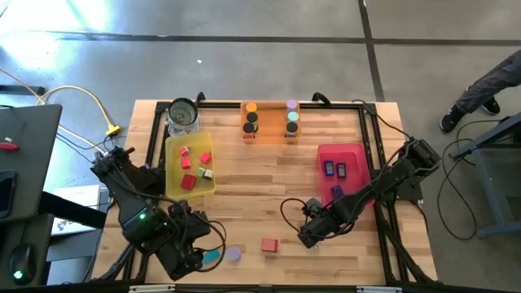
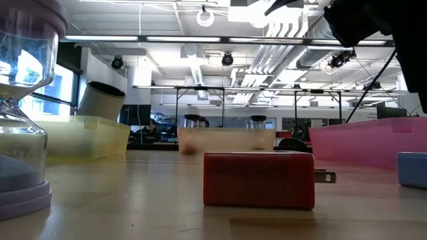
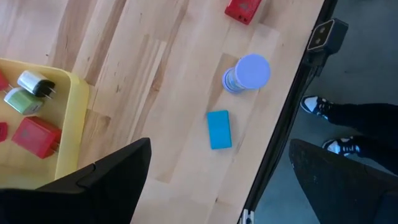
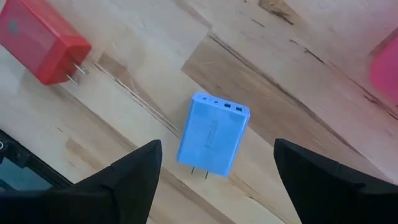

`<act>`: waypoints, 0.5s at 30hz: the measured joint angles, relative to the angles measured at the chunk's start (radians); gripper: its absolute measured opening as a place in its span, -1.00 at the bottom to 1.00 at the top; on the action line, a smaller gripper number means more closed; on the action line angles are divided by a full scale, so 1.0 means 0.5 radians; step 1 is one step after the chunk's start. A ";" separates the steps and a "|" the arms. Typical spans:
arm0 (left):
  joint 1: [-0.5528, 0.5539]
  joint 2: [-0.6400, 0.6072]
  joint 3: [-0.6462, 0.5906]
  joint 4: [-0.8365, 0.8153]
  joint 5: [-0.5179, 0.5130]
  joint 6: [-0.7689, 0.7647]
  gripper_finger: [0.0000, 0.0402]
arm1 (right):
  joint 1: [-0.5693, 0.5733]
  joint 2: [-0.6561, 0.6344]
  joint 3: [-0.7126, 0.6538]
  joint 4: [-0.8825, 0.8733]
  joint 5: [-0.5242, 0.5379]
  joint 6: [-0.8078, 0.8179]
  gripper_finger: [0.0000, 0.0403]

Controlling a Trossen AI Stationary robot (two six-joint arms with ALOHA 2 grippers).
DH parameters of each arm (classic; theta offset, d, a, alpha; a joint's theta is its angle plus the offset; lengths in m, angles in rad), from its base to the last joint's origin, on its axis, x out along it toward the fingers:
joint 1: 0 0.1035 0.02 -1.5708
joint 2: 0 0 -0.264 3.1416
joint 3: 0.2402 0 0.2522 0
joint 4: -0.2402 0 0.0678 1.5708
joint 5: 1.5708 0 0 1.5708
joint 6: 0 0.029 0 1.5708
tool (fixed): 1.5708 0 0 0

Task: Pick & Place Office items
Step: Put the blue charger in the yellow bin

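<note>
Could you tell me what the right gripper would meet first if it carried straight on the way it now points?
Most likely the blue charger block, lying between the open right gripper fingers on the table; depth is uncertain.

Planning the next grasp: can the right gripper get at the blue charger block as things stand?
Probably yes. The right gripper is open, and the blue charger block lies flat on bare wood between its fingers, apart from the red block.

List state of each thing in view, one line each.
left gripper: open, empty, above the teal block
right gripper: open, empty, over the blue charger
blue charger: flat on the table, free
red charger: on the table, near edge, free
lavender cylinder: upright, on the table
yellow tray: holds several items
pink tray: holds dark blocks
glass jar: upright
</note>
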State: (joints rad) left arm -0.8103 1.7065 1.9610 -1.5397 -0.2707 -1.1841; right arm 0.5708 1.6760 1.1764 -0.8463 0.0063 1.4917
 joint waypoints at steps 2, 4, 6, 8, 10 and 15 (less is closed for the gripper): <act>-0.020 0.000 0.000 0.000 -0.024 -0.008 0.85 | 0.002 0.000 0.001 0.000 0.011 0.002 0.50; -0.037 0.000 0.000 0.000 -0.049 -0.045 0.85 | 0.002 0.000 0.001 0.014 0.019 0.013 0.55; -0.052 0.000 0.000 0.000 -0.065 -0.087 0.85 | 0.002 0.000 0.001 0.042 0.021 0.015 0.62; -0.070 0.000 0.000 0.000 -0.080 -0.101 0.85 | 0.002 0.000 0.001 0.060 0.031 0.022 0.70; -0.088 0.000 0.000 0.000 -0.089 -0.106 0.85 | 0.002 0.000 0.001 0.058 0.041 0.065 0.79; -0.118 0.000 -0.001 0.000 -0.114 -0.142 0.85 | 0.036 0.000 0.001 0.068 0.027 0.077 0.95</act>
State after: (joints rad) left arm -0.8691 1.7065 1.9606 -1.5398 -0.3278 -1.2552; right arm 0.5888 1.6760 1.1767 -0.8121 0.0198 1.5303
